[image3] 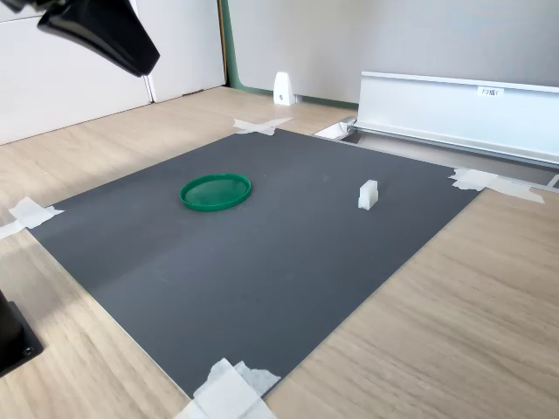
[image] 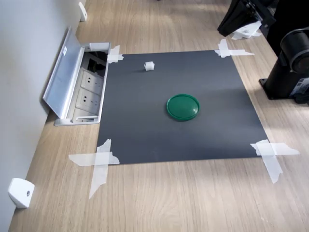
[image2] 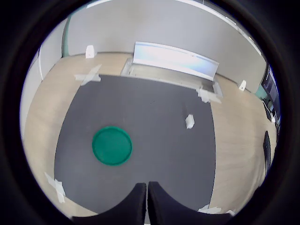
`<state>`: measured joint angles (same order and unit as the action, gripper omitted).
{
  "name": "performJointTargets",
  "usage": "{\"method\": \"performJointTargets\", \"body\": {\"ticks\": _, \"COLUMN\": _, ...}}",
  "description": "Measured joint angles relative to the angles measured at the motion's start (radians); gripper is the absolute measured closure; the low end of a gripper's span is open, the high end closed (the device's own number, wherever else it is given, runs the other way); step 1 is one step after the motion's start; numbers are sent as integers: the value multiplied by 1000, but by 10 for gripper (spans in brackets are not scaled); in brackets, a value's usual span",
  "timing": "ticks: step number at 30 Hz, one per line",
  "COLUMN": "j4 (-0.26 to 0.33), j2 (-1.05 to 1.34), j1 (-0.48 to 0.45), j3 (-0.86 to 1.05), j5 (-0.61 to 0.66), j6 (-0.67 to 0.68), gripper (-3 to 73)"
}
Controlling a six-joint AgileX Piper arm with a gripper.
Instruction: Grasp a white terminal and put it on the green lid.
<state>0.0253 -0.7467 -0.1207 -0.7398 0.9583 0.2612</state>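
The white terminal [image: 149, 66] [image3: 368, 195] stands on the dark mat near its edge by the socket box, alone and untouched. The green lid [image: 183, 107] [image3: 216, 191] lies flat around the mat's middle with nothing on it. In the wrist view the terminal [image2: 189, 121] and the lid [image2: 111, 145] lie well apart, both far ahead of my gripper [image2: 146, 187], whose two black fingers are pressed together with nothing between them. In the second exterior view the gripper [image3: 131, 52] hangs high above the mat's corner at the second exterior view's upper left.
The dark mat [image: 145, 135] is taped to a wooden table with white tape strips [image: 96, 162]. An open socket box with a raised metal lid [image: 65, 77] borders the mat. A white wedge block [image: 21, 192] sits by the wall. The arm's black base [image: 289, 67] stands beside the mat.
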Motion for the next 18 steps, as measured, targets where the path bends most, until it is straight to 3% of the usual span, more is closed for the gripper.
{"method": "performJointTargets", "body": {"ticks": 7, "j4": -25, "j2": -135, "j1": 0, "j3": -54, "j5": 43, "j6": 21, "gripper": 700}}
{"method": "performJointTargets", "body": {"ticks": 10, "j4": -19, "j2": -206, "j1": 0, "j3": -71, "j5": 91, "j6": 61, "gripper": 659}}
{"method": "performJointTargets", "body": {"ticks": 13, "j4": -9, "j2": -295, "j1": 0, "j3": -94, "j5": 135, "j6": 75, "gripper": 569}}
{"method": "performJointTargets", "body": {"ticks": 18, "j4": -18, "j2": -395, "j1": 0, "j3": -150, "j5": 133, "j6": 66, "gripper": 306}}
